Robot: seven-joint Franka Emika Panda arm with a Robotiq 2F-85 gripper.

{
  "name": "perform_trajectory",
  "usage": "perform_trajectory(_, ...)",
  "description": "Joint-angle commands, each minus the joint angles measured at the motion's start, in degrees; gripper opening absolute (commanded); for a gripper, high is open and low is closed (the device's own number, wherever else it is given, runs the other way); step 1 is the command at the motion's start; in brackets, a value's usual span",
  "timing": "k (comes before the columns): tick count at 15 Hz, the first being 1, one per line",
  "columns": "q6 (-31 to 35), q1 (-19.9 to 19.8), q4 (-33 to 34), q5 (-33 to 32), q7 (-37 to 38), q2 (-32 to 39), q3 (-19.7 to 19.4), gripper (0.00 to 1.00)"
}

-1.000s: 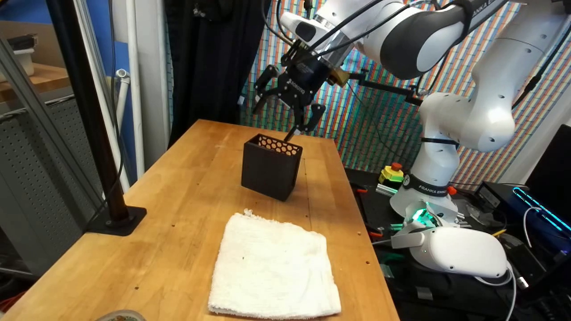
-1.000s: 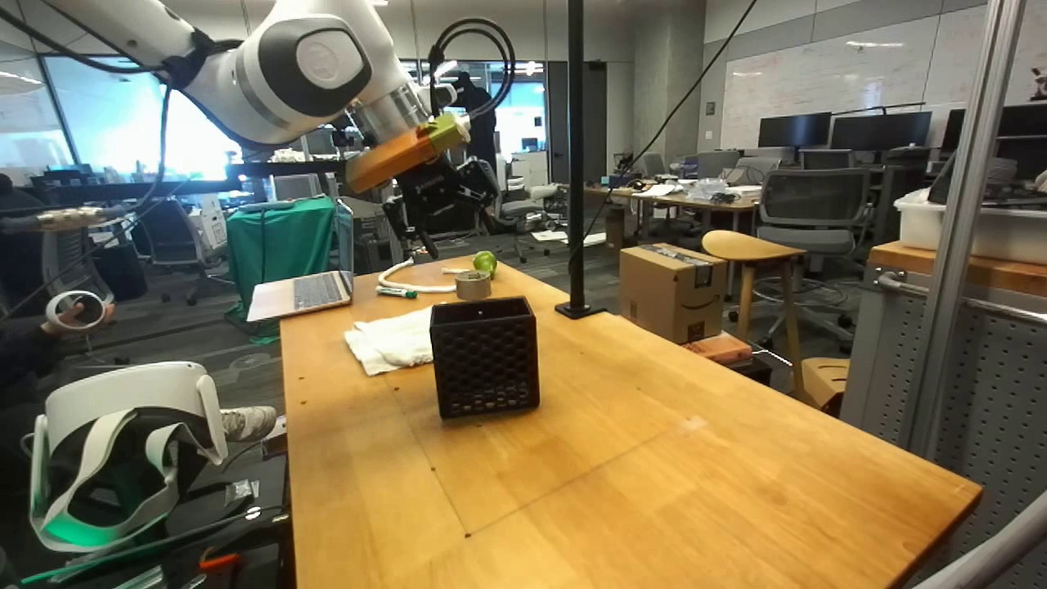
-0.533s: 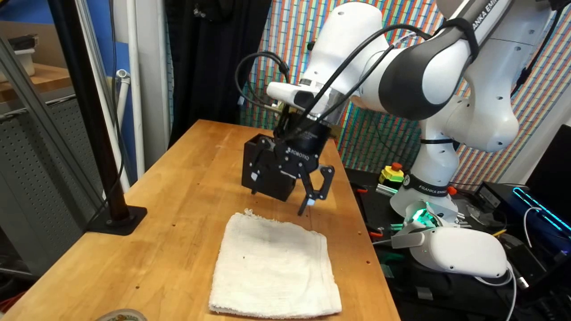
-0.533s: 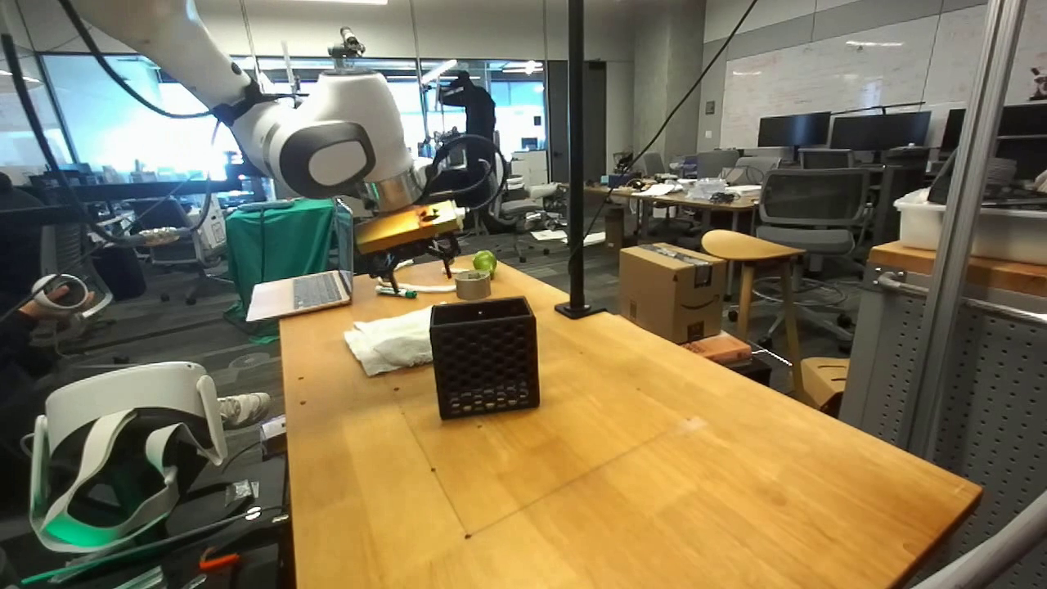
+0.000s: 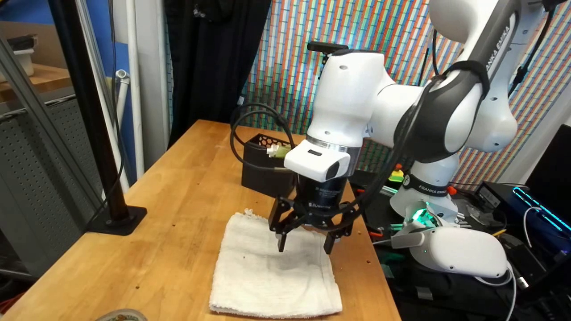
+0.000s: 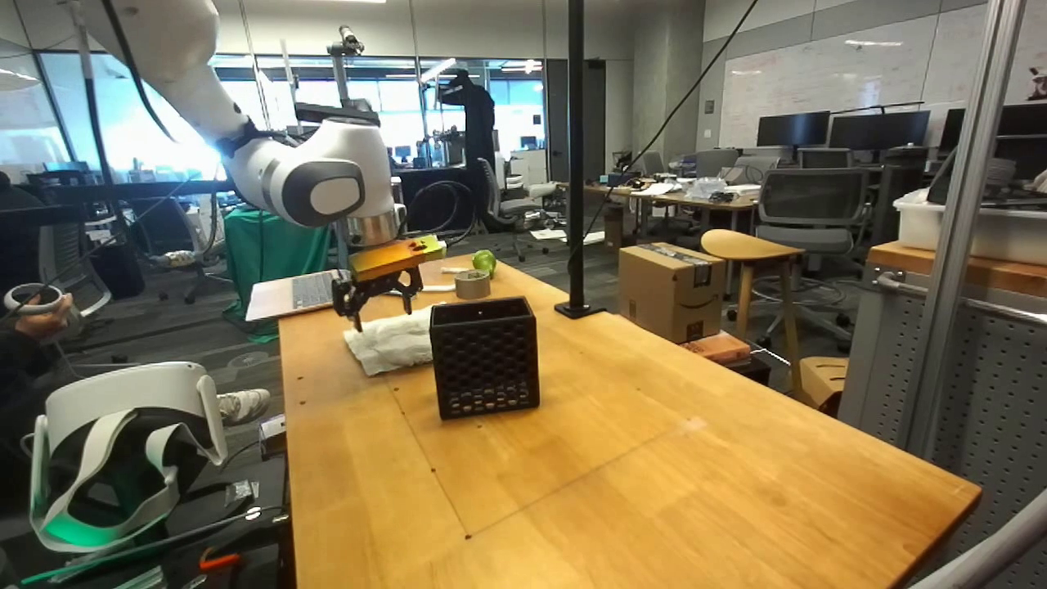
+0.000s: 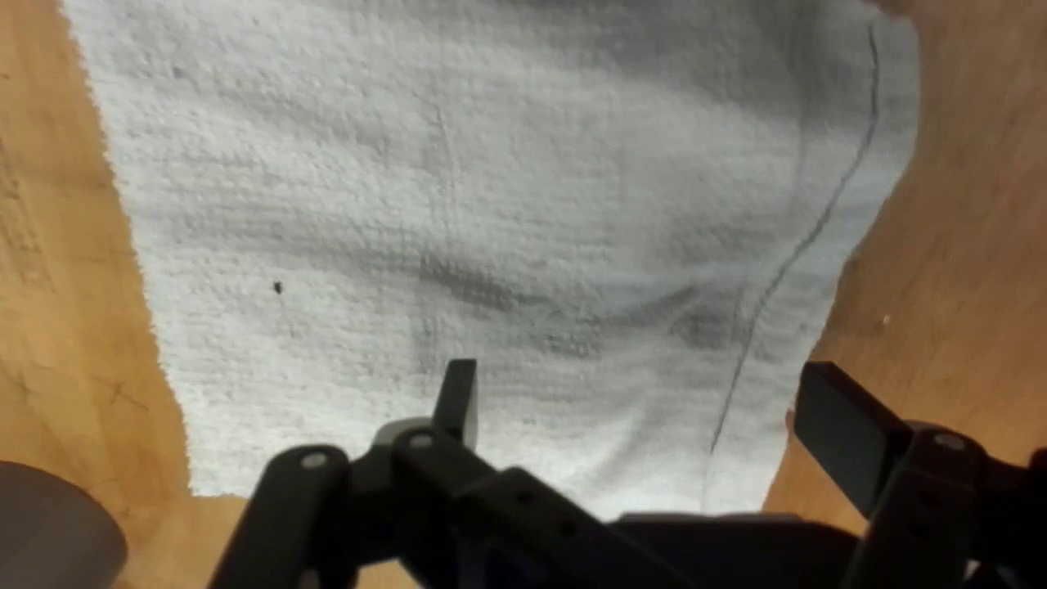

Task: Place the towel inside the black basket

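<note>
Wrist view shows the white towel [image 7: 491,188] lying on the bench [image 7: 65,303] beneath the claw [image 7: 642,401], most of it stretching toward eleven o'clock from the claw's widely parted jaws.

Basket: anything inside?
In an exterior view, the upper inside of the basket shows: dark wall, nothing sticking out of the top. Its walls cover the bottom, and the holes show too little to tell if anything lies there.

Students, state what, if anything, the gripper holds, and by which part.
Nothing is held: the gripper stands open over the towel, which lies on the table.
</note>
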Motion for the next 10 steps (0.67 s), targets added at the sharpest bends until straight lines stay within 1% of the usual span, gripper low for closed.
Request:
perform_trajectory(1,2.6,-2.5,-0.1,-15.7,3.4,1.4,0.3,1.00)
perform_trajectory(3,2.5,-3.6,1.0,-20.9,4.9,2.7,0.5,1.00)
perform_trajectory(4,2.1,-4.0,1.6,-22.2,5.1,3.2,0.8,1.00)
perform_trajectory(7,0.4,-4.9,3.7,-21.7,3.6,5.9,2.2,1.00)
perform_trajectory(10,0.3,-4.5,5.6,-22.8,4.3,7.6,3.2,1.00)
